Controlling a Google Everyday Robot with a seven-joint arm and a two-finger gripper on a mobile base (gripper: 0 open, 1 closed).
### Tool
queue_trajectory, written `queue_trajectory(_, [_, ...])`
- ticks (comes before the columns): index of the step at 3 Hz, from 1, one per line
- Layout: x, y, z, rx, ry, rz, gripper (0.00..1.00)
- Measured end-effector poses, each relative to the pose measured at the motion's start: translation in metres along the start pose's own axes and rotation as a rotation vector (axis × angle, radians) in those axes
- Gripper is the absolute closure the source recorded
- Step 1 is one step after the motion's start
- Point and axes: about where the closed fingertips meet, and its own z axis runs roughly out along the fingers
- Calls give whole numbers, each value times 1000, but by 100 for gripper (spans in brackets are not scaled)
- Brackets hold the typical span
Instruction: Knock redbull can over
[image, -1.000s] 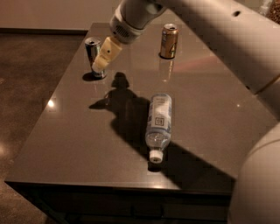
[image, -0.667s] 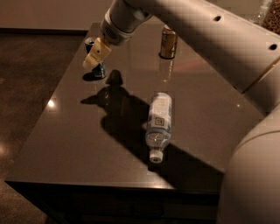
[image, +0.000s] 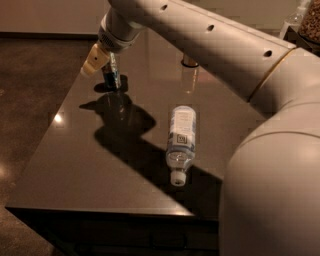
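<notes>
The redbull can (image: 112, 75) stands at the far left of the dark table (image: 100, 165), close to its left edge. Only a slim blue and silver strip of it shows; its top is hidden behind my gripper. My gripper (image: 96, 59), cream-tipped, hangs right at the can's upper left, over the table's left edge. It looks in contact with the can or just beside it. The can looks upright or slightly tilted.
A clear plastic bottle (image: 181, 140) with a white label lies on its side mid-table, cap toward the front. The gold-brown can (image: 189, 63) stands at the back, mostly hidden by my arm (image: 210, 45). Dark floor lies left of the table.
My gripper has swung left, from the can's right side across it to the table's left edge. My arm now covers most of the gold-brown can. The bottle has not moved.
</notes>
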Motion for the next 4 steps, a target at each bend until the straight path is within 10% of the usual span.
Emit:
queue_trajectory(1, [-3,-1,13,-21,4,-4,3])
queue_trajectory(4, [4,-14,0,-76,-7,14,80])
